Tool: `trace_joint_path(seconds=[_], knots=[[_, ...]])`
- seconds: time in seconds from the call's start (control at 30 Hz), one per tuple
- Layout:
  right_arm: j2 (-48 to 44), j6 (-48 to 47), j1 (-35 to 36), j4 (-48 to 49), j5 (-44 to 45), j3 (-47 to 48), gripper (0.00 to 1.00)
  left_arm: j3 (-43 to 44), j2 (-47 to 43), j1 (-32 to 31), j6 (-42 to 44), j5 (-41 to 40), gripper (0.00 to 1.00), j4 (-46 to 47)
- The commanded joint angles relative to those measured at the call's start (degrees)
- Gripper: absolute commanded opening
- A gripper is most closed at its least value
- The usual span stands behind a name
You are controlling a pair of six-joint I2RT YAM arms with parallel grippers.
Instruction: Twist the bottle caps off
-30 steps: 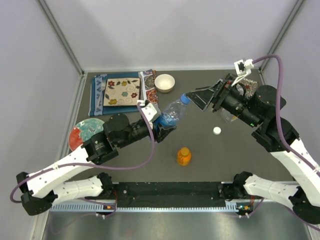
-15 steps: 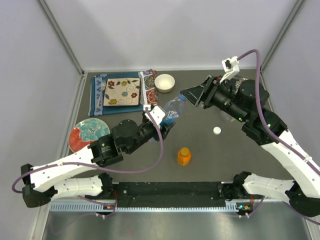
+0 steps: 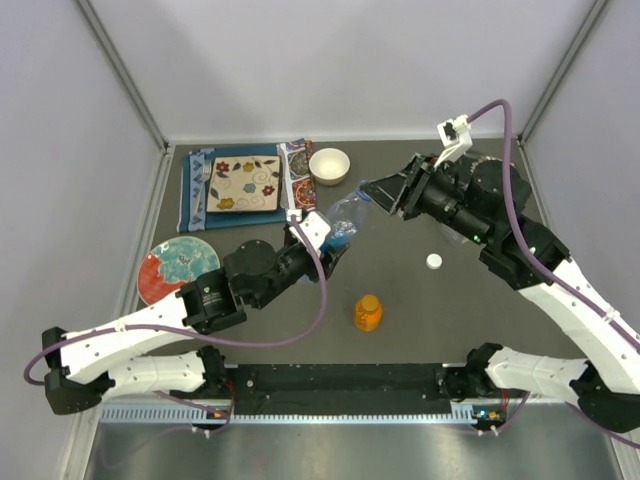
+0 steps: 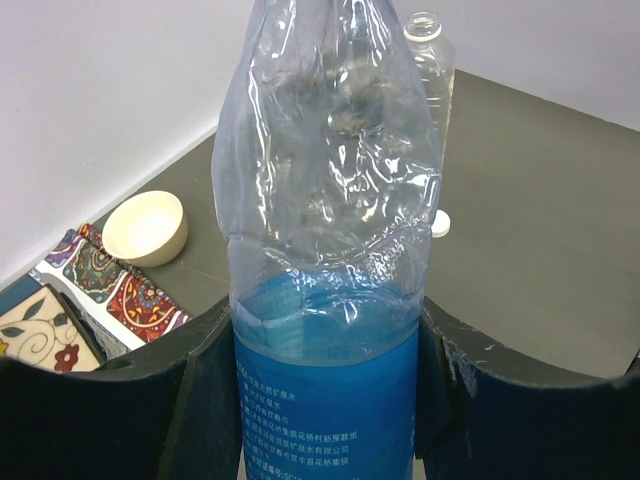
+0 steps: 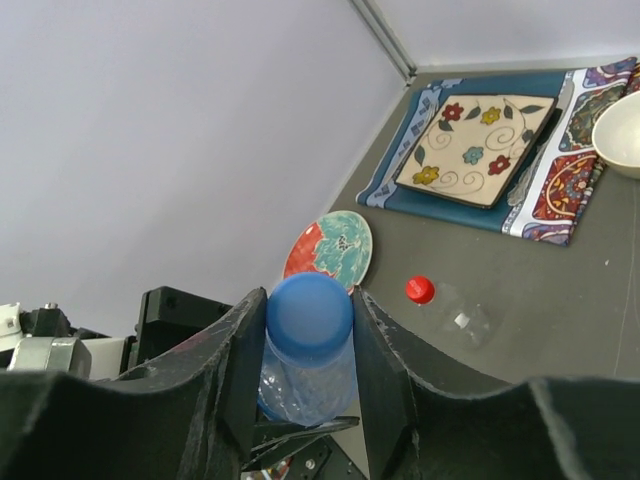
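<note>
My left gripper (image 4: pixel 325 320) is shut on the blue-labelled body of the blue-tinted bottle (image 4: pixel 325 200), which it holds tilted above the table (image 3: pixel 345 222). At the bottle's neck, my right gripper (image 5: pixel 307 300) is shut on the blue cap (image 5: pixel 309 317), one finger against each side. From the right this gripper (image 3: pixel 367 190) meets the bottle top. A white cap (image 3: pixel 433 261) lies loose on the table. Upright behind it stands an uncapped clear bottle (image 4: pixel 428 50). The short orange bottle (image 3: pixel 368 312) stands with its cap on. A clear bottle (image 5: pixel 465 318) with a red cap (image 5: pixel 420 290) stands on the table.
A white bowl (image 3: pixel 329 165) and a square flowered plate (image 3: pixel 243 183) on a patterned cloth sit at the back left. A round red-and-teal plate (image 3: pixel 175 268) lies at the left. Grey walls enclose the table on three sides.
My right gripper has moved left onto the blue cap and closed on it. My left arm has shifted the bottle slightly toward the back.
</note>
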Motion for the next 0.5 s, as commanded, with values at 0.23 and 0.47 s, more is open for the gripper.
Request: trace_joint_path(seconds=[0.23, 0.47], knots=[[-0.88, -1.23, 0.75, 0.87, -1.81, -1.28, 0.0, -1.09, -2.18, -0.34, -0.64, 2.37, 0.36, 5.06], [-1.67, -11.51, 0.75, 0.87, -13.22, 2.31, 0.0, -2.77, -7.1, 0.97, -5.46, 22.82, 0.36, 4.97]])
